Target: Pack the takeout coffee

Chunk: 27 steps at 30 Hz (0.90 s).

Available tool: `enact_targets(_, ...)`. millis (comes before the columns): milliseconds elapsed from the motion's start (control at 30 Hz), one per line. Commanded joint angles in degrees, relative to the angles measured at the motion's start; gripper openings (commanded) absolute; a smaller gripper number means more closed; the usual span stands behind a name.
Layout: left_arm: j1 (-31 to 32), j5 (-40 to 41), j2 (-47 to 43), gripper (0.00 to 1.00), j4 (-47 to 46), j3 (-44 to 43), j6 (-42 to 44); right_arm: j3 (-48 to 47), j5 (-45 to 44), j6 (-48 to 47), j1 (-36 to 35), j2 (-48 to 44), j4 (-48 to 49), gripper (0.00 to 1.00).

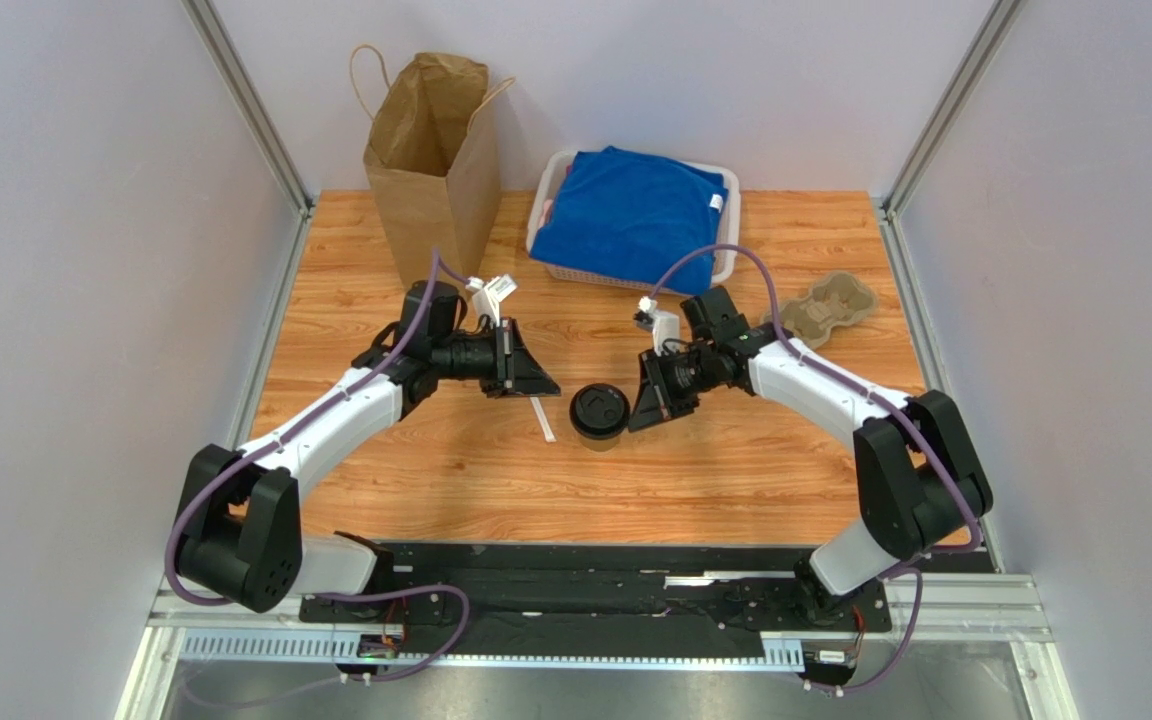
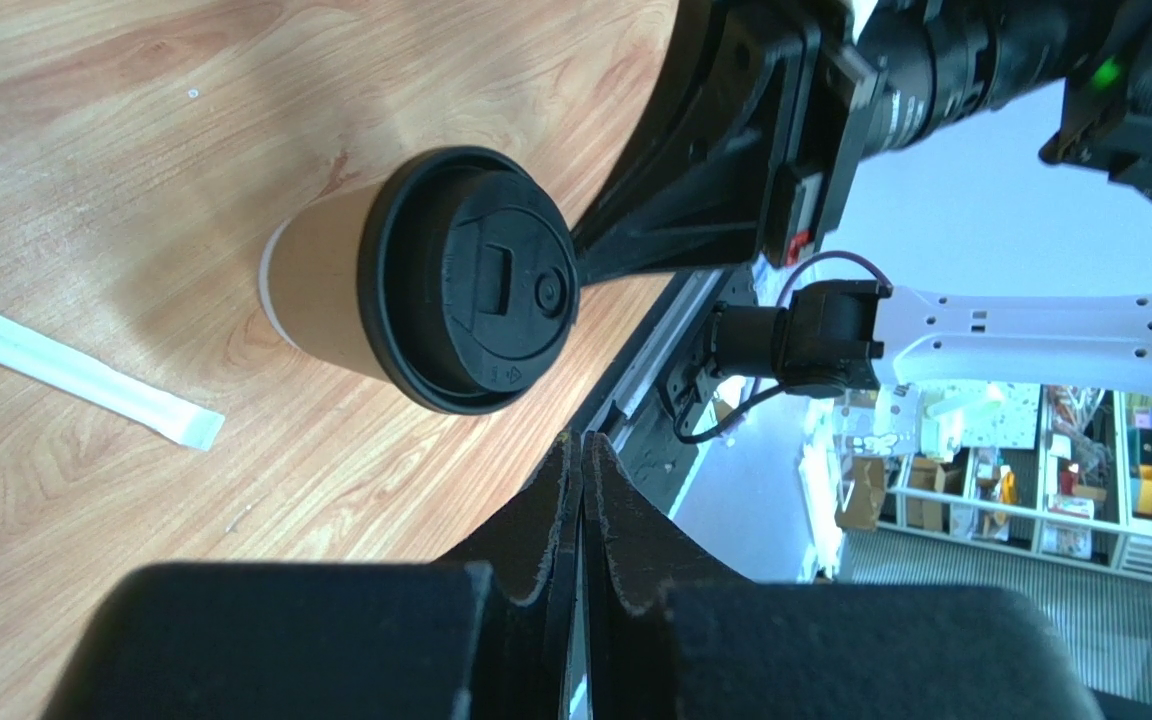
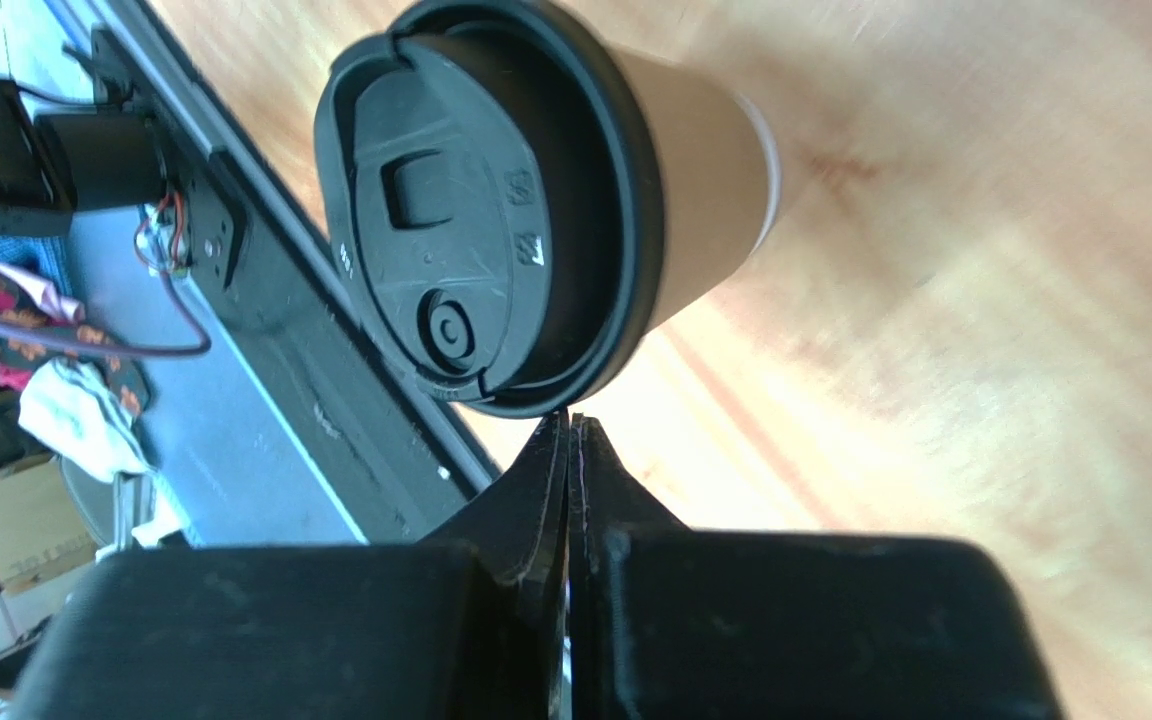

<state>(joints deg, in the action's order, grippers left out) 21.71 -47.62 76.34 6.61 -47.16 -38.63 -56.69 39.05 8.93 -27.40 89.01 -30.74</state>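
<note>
In the overhead view a tall paper bag (image 1: 432, 143) stands at the upper left of the table (image 1: 778, 465). Below it the left end effector (image 1: 545, 383) has its fingers pressed together on nothing. A white wrapped straw (image 1: 542, 419) lies just right of it.

At the centre, slightly low, the takeout coffee (image 1: 599, 413) stands upright. Its long axis points up at the camera, so mostly the round black lid (image 1: 599, 407) shows. The right end effector (image 1: 639, 408), also closed and empty, sits just beside the cup's right side. A white basket (image 1: 555, 188) with a blue cloth (image 1: 635, 210) is at upper centre, and a tan cup carrier (image 1: 826, 311) is at the right.

The wrist views best show the lid's sip tab and round stud. The left wrist view has the kraft-brown cup wall (image 2: 312, 285) on the left and the lid facing right. The tips of the right end effector (image 2: 585, 258) are at the lid's rim; actual contact cannot be told. The right wrist view shows its closed tips (image 3: 569, 428) just under the lid's rim.
</note>
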Motion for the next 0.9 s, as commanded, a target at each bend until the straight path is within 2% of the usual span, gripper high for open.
enact_targets(0,-0.27,-0.02,1.09,0.07,-1.16,-0.3,1.01,-5.36,-0.11,-3.21,1.38,2.56,0.33,0.0)
enact_targets(300,-0.27,-0.2,2.94,0.06,-1.6,-1.36,1.36,-12.47,0.33,-3.74,2.0,8.72,1.74,0.01)
enact_targets(600,-0.18,-0.55,7.15,0.05,-4.93,-4.17,-0.55,-16.79,-0.64,-5.33,6.21,7.24,-3.27,0.01)
enact_targets(667,-0.01,-0.99,8.03,0.04,-7.74,-4.43,-1.88,-17.14,1.9,-3.49,6.22,6.27,-2.4,0.02)
enact_targets(867,1.58,-1.16,11.64,0.02,-9.16,-5.58,-2.94,-15.65,9.03,11.71,3.06,4.51,4.89,0.04)
